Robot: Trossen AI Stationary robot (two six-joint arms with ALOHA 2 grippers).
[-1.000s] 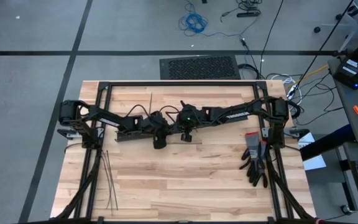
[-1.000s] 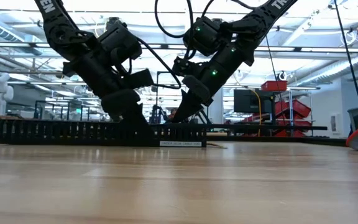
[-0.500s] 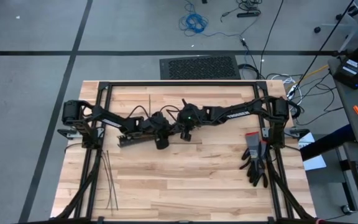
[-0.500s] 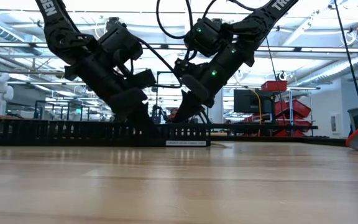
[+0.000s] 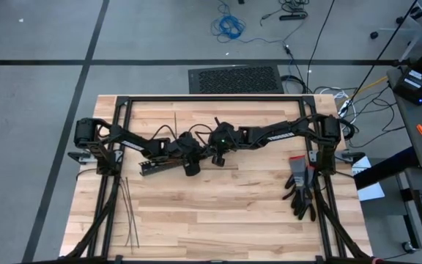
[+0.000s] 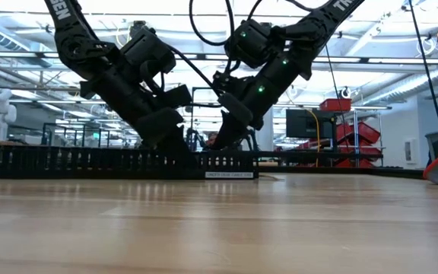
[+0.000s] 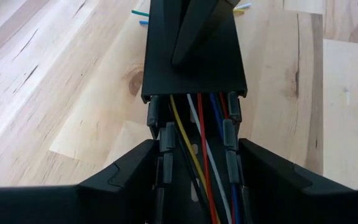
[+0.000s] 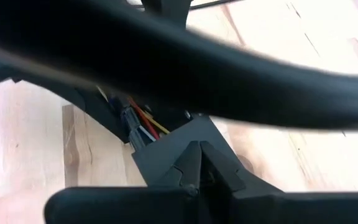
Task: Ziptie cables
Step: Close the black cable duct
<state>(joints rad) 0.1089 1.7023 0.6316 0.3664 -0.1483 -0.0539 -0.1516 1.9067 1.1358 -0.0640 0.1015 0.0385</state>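
Coloured cables: lying inside black slotted duct, mid-table. Left gripper: grasping duct across its sides. Right gripper: clenched, tips pressed on duct's cover. Zipties: near table's left edge. Pale wood table; gloves at right; workshop behind.

Matt black plastic duct, smooth coloured cables, pale, perhaps unvarnished, wooden table.

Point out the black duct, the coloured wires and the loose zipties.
black duct (image 6: 90, 162): low view, on its slotted side wall.
coloured wires (image 7: 202, 149): left wrist view, on the red wire inside the duct.
zipties (image 5: 127, 213): high view, midway along the thin dark strips near the table's left edge.
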